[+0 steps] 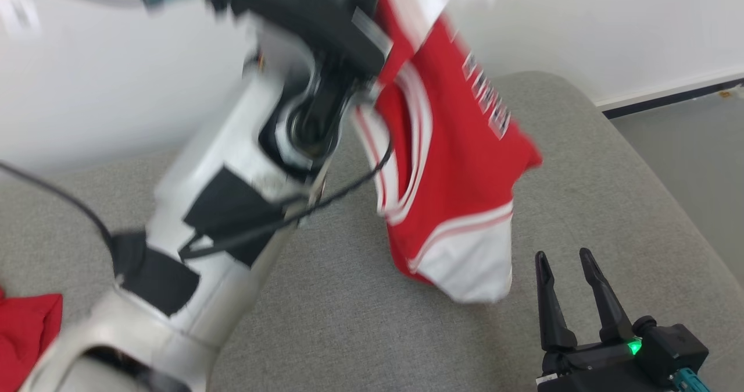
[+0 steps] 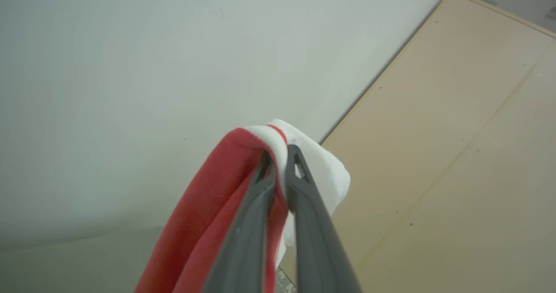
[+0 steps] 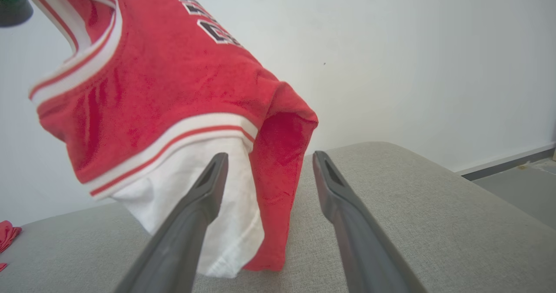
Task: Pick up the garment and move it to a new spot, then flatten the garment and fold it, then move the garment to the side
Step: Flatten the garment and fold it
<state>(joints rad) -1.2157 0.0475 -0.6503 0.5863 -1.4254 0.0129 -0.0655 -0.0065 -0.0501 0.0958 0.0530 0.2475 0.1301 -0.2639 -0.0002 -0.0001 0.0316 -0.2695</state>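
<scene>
- One garment (image 1: 459,165), a red jersey with white trim and dark lettering, hangs in the air over the grey cushion (image 1: 581,165). Its white lower panel is lowest, and whether that hem touches the cushion cannot be told.
- The left gripper (image 2: 280,154), held high, is clamped on a white-and-red edge of the garment, its two fingers nearly together.
- The right gripper (image 1: 565,256) grips nothing. Its two fingers are spread, low over the cushion, just right of the hanging hem.
- One other red cloth (image 1: 26,328) lies at the cushion's left edge, well apart.
- One white wall (image 1: 581,25) stands behind.
</scene>
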